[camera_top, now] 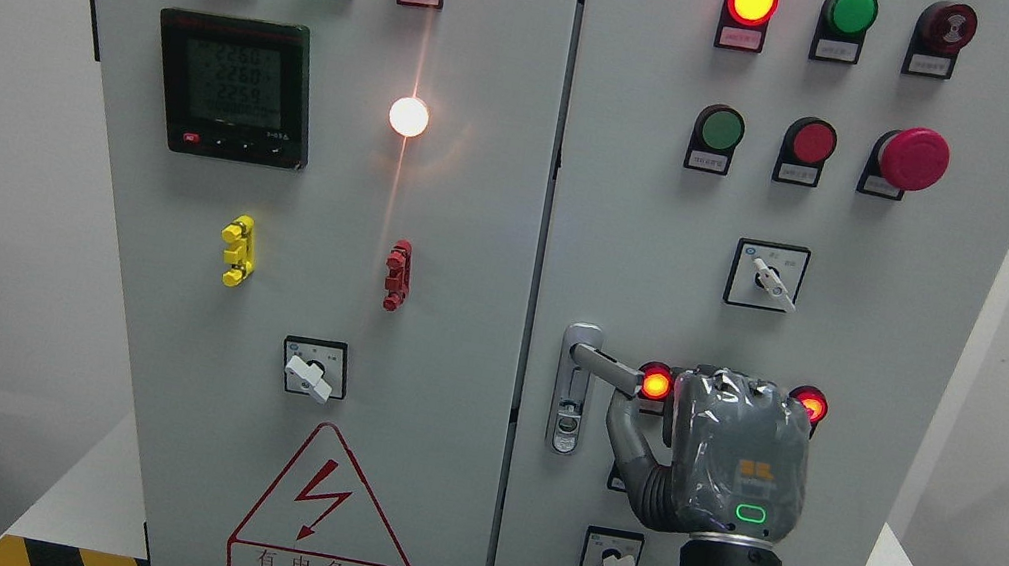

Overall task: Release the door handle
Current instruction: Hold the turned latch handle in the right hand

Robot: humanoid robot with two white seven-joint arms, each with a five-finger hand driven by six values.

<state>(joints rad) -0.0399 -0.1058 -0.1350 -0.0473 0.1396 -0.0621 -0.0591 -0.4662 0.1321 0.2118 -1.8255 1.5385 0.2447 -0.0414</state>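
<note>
The silver door handle sits on the left edge of the right cabinet door, its lever pointing right and slightly down from a long lock plate. My right hand, wrapped in grey film, rises from the bottom edge with its back to the camera, just right of the lever. Its thumb stretches up and left to the underside of the lever's tip. Nothing wraps around the lever, which shows along its whole length. The other fingers are hidden behind the hand. The left arm is out of sight.
Lit red lamps flank the hand. A rotary switch sits above it and another lies below left. An emergency stop button is at upper right. The left door carries a meter and a danger sign.
</note>
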